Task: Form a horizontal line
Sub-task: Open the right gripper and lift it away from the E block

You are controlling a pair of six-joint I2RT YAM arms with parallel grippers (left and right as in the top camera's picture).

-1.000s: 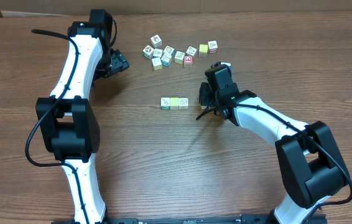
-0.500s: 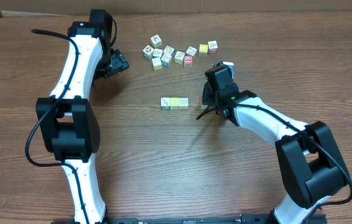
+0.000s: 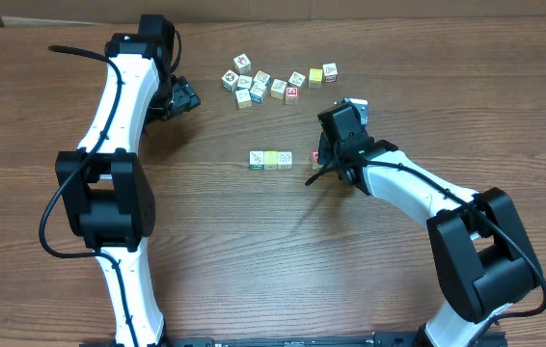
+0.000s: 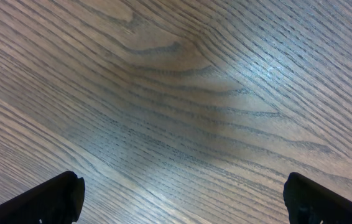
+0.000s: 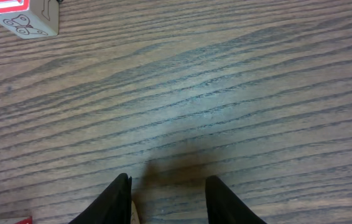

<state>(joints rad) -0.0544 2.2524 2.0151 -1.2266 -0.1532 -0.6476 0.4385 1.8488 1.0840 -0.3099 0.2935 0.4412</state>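
Note:
The horizontal line is a short row of three small cubes lying edge to edge at mid-table. My right gripper hovers just right of it, low over the wood. In the right wrist view my right gripper has its jaws a modest gap apart, with only bare wood between the tips. A red-faced cube sits ahead at the top left, and a red sliver shows outside the left finger. My left gripper is far off at the upper left, and in its wrist view my left gripper stands wide open over bare wood.
A loose cluster of several small picture cubes lies at the back of the table, above the row. Both white arms reach in from the near edge, the left one along the left side, the right one at the lower right.
My right gripper's wrist has shifted slightly right, and a spot of red now shows at its tip. The row, the cluster and the left arm have not moved.

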